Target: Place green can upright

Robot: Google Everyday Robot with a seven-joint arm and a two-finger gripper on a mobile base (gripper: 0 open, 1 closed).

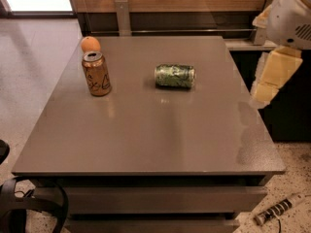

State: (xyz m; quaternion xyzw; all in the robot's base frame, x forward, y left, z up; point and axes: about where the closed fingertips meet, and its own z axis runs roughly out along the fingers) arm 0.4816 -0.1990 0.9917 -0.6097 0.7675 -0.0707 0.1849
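The green can (175,76) lies on its side near the middle back of the grey table (146,135), with its silver top facing right. It has a mottled green and pale label. My gripper (266,89) hangs at the right edge of the view, over the table's right edge. It is to the right of the can, well apart from it, and holds nothing. The white arm (291,13) rises above it at the top right.
A copper-brown can (96,74) with dark lettering stands upright at the back left. An orange (90,44) sits just behind it. A wooden wall with metal brackets runs behind the table. Cables lie on the floor at the front left and front right.
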